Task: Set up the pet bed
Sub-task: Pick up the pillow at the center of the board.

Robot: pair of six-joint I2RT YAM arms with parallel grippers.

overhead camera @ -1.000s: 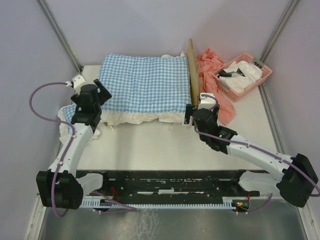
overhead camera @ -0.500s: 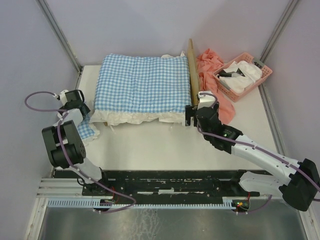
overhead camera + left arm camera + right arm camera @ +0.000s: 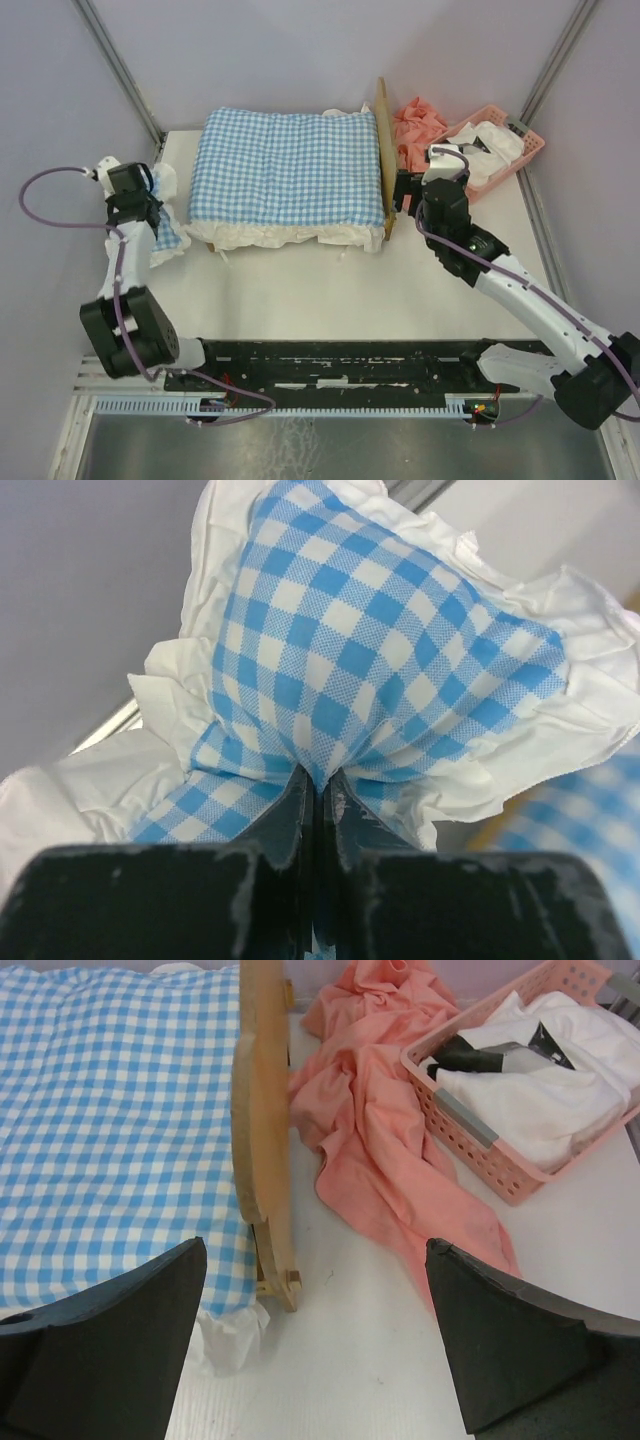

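Grip is the change: the left gripper (image 3: 318, 778), wide open a second ago by the 8 o'clock corner of the bed (image 3: 383, 170), has swung out to 9 o'clock of the table (image 3: 330, 290). Its fingers are now pressed tight on the pillow (image 3: 380, 650), pinching a fold of checked cloth in the middle, away from the frill. The pillow bunches up from the pinch and looks raised off the table, though the top view does not settle that. The right gripper (image 3: 315, 1335) has also moved, from the bed's 4 o'clock corner to its 3 o'clock side, just beside the headboard (image 3: 262, 1110). Its fingers stand wide apart and hold nothing. The bed sits at 12 o'clock of the table, with the headboard upright on its 3 o'clock side and the cushion (image 3: 285, 165) lying flat across the frame, its frill hanging over the near rail. Judging from this, the mattress part is done and the pillow is the piece now in play, most likely bound for the headboard end. That would mean carrying it across the whole cushion, and a thin pinch on loose fabric could slip on the way. The basket (image 3: 510, 170) at 2 o'clock holds a crumpled white cloth (image 3: 540, 1080) with a dark object (image 3: 470, 1055) lying on it; what the object is cannot be told. A pink cloth (image 3: 370, 1110) lies outside the basket, spread on the table between it and the headboard.
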